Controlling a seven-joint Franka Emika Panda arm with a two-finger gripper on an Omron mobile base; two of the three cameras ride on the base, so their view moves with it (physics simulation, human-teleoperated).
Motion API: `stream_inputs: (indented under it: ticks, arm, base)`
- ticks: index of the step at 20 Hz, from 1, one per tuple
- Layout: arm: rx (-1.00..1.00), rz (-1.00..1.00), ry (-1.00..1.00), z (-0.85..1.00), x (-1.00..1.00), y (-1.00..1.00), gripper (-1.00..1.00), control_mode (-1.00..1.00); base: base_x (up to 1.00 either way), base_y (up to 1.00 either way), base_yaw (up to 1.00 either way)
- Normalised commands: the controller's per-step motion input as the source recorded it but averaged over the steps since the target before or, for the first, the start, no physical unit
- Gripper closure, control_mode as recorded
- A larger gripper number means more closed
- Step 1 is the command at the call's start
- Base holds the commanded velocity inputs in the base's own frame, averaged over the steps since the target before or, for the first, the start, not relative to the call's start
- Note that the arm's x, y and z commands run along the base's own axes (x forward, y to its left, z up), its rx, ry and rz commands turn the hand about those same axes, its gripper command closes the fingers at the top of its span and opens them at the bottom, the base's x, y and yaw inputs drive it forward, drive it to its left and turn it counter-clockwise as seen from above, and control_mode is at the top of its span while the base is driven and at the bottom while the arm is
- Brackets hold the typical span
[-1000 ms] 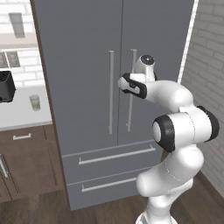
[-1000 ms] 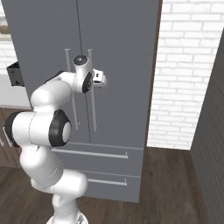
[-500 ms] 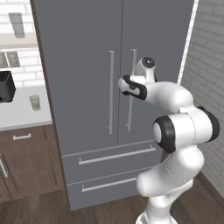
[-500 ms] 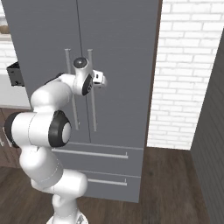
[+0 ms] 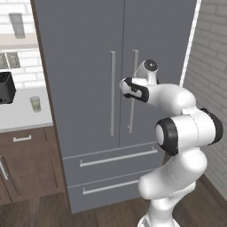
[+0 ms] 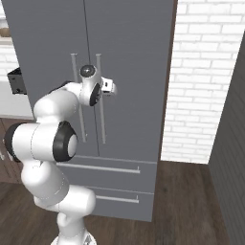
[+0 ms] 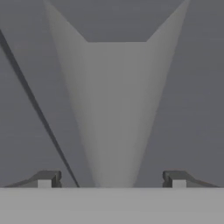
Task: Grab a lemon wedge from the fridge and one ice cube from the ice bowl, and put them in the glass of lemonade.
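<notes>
I see the jaws [image 7: 111, 179] spread wide around the fridge's [image 5: 88, 53] right door handle [image 7: 114, 109], gripping nothing; doors shut.

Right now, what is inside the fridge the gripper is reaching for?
Nothing inside can be seen: both doors of the fridge are shut and both drawers closed. The gripper stands open, straddling the right door's handle, so any lemon wedge stays hidden behind the doors.
</notes>
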Motion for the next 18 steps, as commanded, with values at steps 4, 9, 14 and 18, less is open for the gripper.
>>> stream_inputs:
  ticks: [4, 9, 14, 18]
  arm:
    - [0.0, 0.0, 0.04, 0.0, 0.09, 0.0, 1.0, -1.0]
    - [0.0, 0.0, 0.01, 0.0, 0.12, 0.0, 1.0, -1.0]
    - [0.0, 0.0, 0.0, 0.0, 0.05, -0.05, 1.0, -1.0]
    - [0.0, 0.0, 0.0, 0.06, -0.03, -0.33, 1.0, -1.0]
  base:
    - [0.0, 0.0, 0.0]
    - [0.0, 0.0, 0.0]
    - [0.0, 0.0, 0.0]
    - [0.0, 0.0, 0.0]
